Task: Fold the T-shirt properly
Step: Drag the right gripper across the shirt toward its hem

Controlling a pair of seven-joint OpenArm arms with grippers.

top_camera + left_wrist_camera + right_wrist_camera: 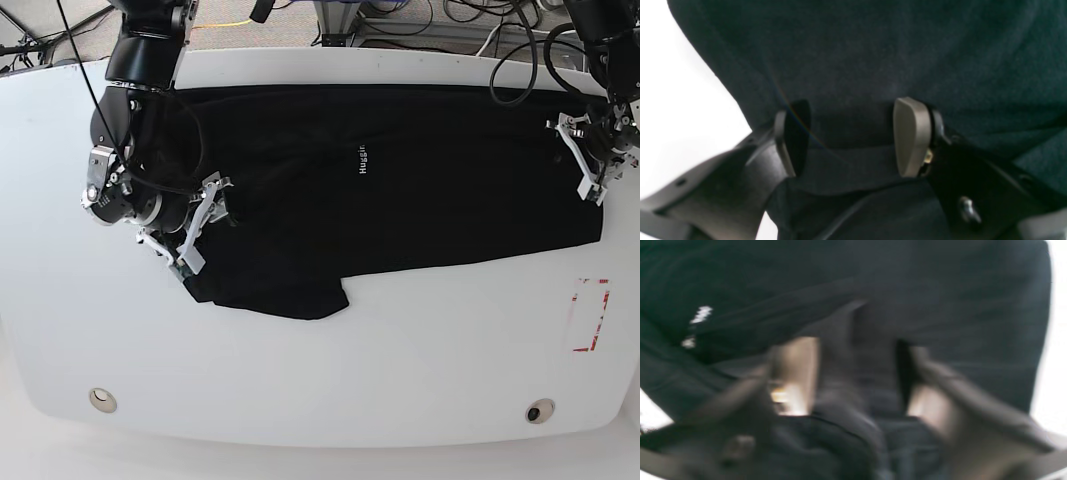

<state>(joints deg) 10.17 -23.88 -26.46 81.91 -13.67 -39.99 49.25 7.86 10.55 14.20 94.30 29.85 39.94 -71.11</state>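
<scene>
The shirt (pixel 400 190) lies spread across the far half of the white table (pixel 320 380), its length running side to side, with a sleeve flap (pixel 290 295) poking toward the near edge and the small white word (pixel 361 159) near the middle. No fold looks finished yet (the outline is still wide and uneven), so I judge the task to be early.

The left gripper (pixel 590 160) sits at the shirt's edge on the base view's right. Its wrist view shows the pads (pixel 912 136) clearly parted with flat fabric between them, so it is released and holds nothing. The right gripper (pixel 195 225) is at the opposite end by the sleeve. Its wrist view is smeared, but the fingers (pixel 793 373) appear spread with cloth lying between them, not pinched; I read it as let go.

What could go wrong from here:
- Either gripper could close on more than one layer, since the cloth under the right one is bunched, and the fold would drag crooked.
- A shallow pinch on limp fabric could slip out in mid-lift.
- The two ends are well apart, so uneven lifting would skew the hem line.
- Black cables (pixel 520 60) hang near the left arm and could be mistaken for cloth or snagged.
</scene>
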